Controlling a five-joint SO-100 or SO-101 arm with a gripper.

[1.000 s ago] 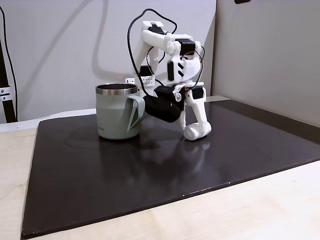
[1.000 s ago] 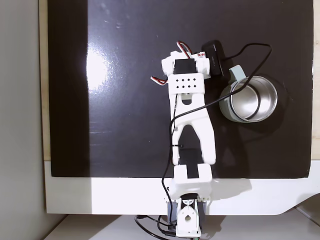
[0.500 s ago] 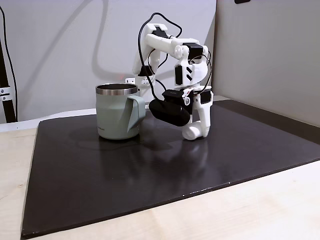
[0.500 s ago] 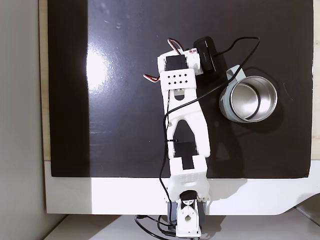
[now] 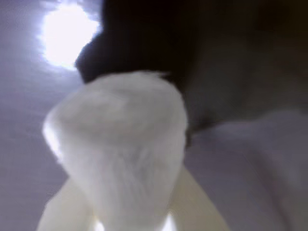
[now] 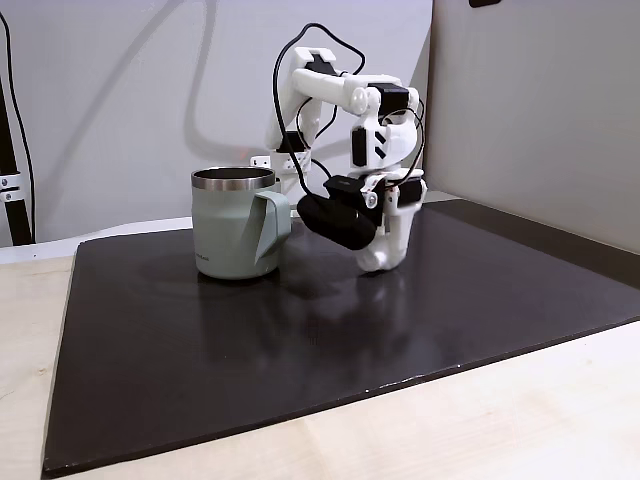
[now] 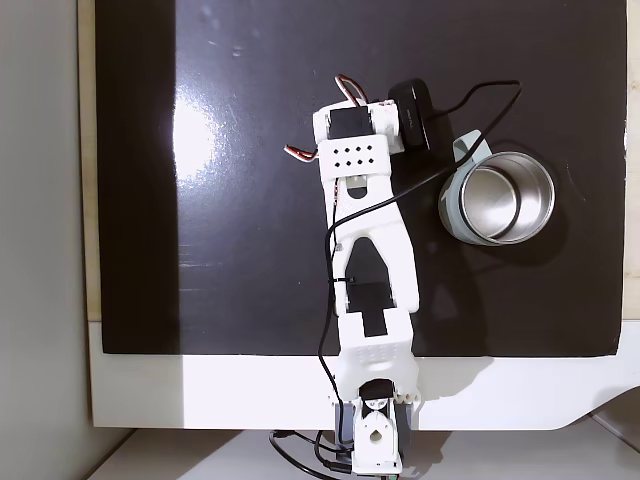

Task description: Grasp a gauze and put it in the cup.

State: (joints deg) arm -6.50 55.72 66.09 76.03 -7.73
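In the wrist view the gauze [image 5: 118,144], a fuzzy white roll, stands close to the lens between two pale fingers [image 5: 197,207]. In a fixed view from the side, my gripper [image 6: 376,260] points down just over the dark mat and is shut on the gauze [image 6: 368,263]. The sage-green cup [image 6: 232,235] with its steel rim stands upright to the left of the gripper, handle turned toward it. From above, the cup [image 7: 452,212] sits to the right of the wrist, which hides the gripper and the roll.
A glossy black mat [image 6: 300,340] lies on a light wooden table [image 6: 520,420]. The black wrist camera [image 6: 338,222] hangs close to the cup's handle. A black cable [image 7: 495,150] loops over the cup's handle. Walls stand behind and to the right.
The wrist, with the gauze in the gripper, has barely moved. The cup has stayed put.
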